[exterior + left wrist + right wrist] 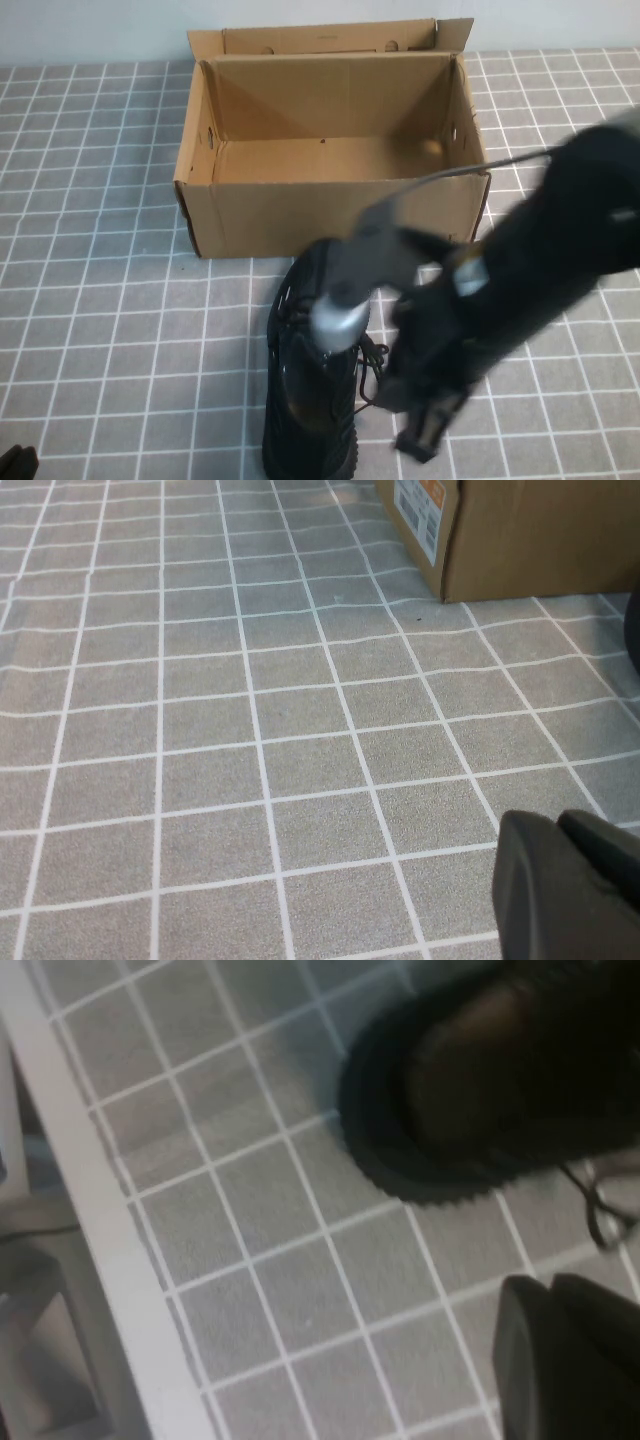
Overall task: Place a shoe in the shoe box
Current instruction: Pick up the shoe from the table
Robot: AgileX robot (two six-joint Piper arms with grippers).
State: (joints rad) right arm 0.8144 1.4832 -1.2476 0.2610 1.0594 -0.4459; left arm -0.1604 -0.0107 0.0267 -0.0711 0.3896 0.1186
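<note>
One shoe (310, 400) outside open shoe box (330, 215).

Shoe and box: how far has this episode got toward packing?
Done: the shoe box stands open and empty. In hand: the right gripper hovers beside the shoe, which lies on the table in front of the box, ungrasped. Left: grasping, lifting, placing inside. The left gripper sits low at the table's near-left, away.
</note>
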